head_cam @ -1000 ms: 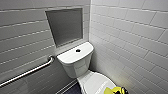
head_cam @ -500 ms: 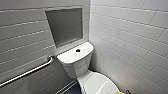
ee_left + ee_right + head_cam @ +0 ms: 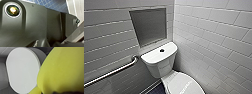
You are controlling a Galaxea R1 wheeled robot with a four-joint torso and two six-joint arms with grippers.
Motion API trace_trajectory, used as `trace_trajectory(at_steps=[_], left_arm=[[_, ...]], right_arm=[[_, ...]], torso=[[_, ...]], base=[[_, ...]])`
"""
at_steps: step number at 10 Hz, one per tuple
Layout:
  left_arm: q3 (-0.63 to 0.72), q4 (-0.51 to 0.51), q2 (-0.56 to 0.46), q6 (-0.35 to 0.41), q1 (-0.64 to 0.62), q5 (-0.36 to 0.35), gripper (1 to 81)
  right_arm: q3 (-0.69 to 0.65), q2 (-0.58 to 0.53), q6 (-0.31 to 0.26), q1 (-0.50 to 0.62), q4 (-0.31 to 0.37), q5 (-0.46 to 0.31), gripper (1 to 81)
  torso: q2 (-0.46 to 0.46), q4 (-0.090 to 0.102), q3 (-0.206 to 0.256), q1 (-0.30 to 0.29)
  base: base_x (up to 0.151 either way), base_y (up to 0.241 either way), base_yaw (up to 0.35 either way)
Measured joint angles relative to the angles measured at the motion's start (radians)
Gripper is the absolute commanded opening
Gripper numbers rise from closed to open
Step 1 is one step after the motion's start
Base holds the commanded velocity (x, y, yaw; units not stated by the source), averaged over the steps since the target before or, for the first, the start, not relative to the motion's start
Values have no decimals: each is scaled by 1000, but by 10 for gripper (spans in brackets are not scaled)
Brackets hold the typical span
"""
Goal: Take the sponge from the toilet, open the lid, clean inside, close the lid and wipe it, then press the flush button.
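The white toilet [image 3: 159, 62] stands in the corner, its boxy tank carrying the small dark flush button [image 3: 162, 50] in the middle of the flat top. The oval lid [image 3: 184, 85] lies closed over the bowl. In the right wrist view the yellow sponge [image 3: 62, 69] looms very close to the camera, held in my right gripper, with the closed lid [image 3: 22, 69] beyond and beside it. I cannot tell whether the sponge touches the lid. The left wrist view shows my own dark body and some blue tiled floor [image 3: 55, 5].
A steel grab bar [image 3: 111, 72] runs along the grey tiled wall left of the tank. A flat grey framed panel sits above the tank. White tiled wall [image 3: 214, 40] closes in tight on the toilet's right. Dark floor [image 3: 156, 89] shows beside the bowl.
The dark gripper with the yellow sponge, earlier at the bottom edge of the head view over the lid, has drawn back off that edge. The toilet has not moved.
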Motion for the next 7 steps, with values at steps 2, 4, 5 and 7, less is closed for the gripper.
trace_trajectory(at_steps=[2, 4, 5, 7], left_arm=[[125, -1, -113, -22, -67, 13, 811], [222, -4, -183, -79, -162, 14, 811], [270, -6, -216, -119, -202, 13, 811], [365, -7, -277, -177, -254, 16, 811]], right_arm=[[5, -24, 0, -90, -29, 55, 10], [-11, -29, 0, -195, -65, 102, 10], [-16, -29, 0, -236, -96, 120, 10], [-43, -15, -1, -296, -143, 148, 10]], torso=[[0, 0, 0, 0], [0, 0, 0, 0], [0, 0, 0, 0], [0, 0, 0, 0]], base=[[0, 0, 0], [0, 0, 0], [0, 0, 0], [0, 0, 0]])
